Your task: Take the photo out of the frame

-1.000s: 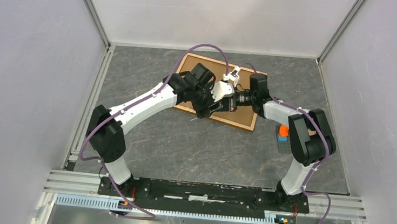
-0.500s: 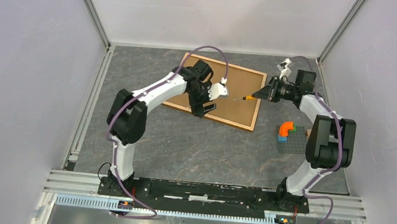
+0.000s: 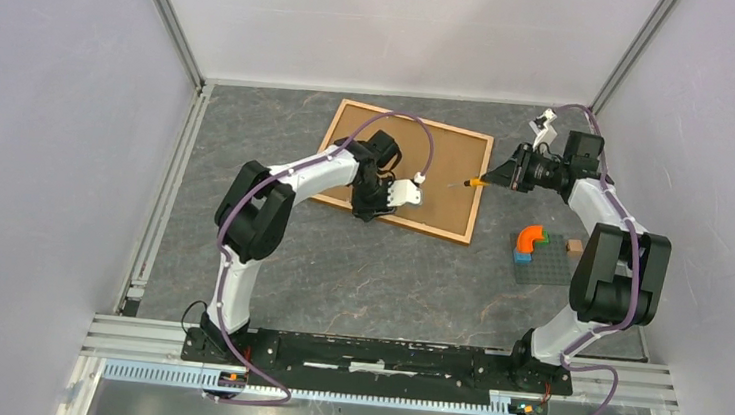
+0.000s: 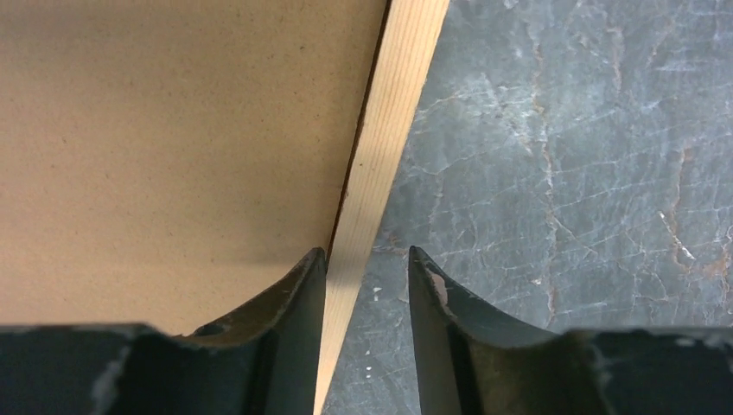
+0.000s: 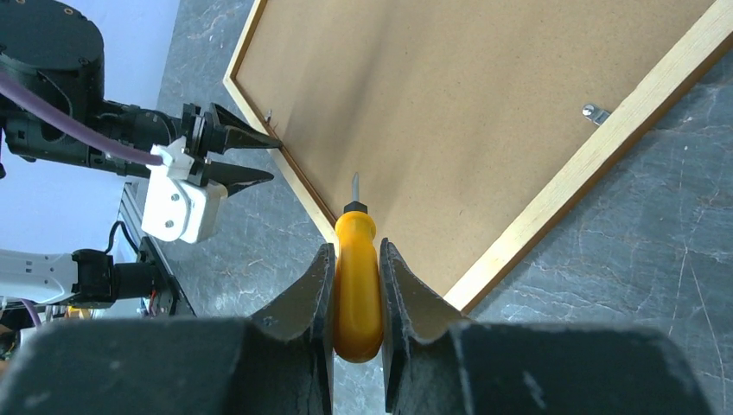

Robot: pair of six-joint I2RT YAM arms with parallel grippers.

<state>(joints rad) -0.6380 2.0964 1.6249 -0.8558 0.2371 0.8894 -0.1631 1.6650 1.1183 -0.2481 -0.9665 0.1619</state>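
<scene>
The frame [image 3: 447,169] lies face down at the back of the table, its brown fibreboard back [image 5: 449,104] up inside narrow wooden moulding [image 4: 389,130]. The photo is hidden under the back. My left gripper [image 3: 367,210] [image 4: 367,259] is open at the frame's near edge. It straddles the moulding, one finger over the back panel and the other over the table; it also shows in the right wrist view [image 5: 275,158]. My right gripper [image 3: 499,177] [image 5: 356,251] is shut on a yellow-handled screwdriver [image 5: 357,285], held off the frame's right side with the tip towards the frame.
A small grey baseplate [image 3: 551,269] with orange and blue bricks [image 3: 531,240] lies right of the frame. Small metal clips [image 5: 592,111] sit on the frame's right and near edges. Grey walls close in the left, right and back sides.
My right gripper has pulled away from over the frame to its right side, carrying the screwdriver. My left gripper has drawn back to the frame's near edge.
</scene>
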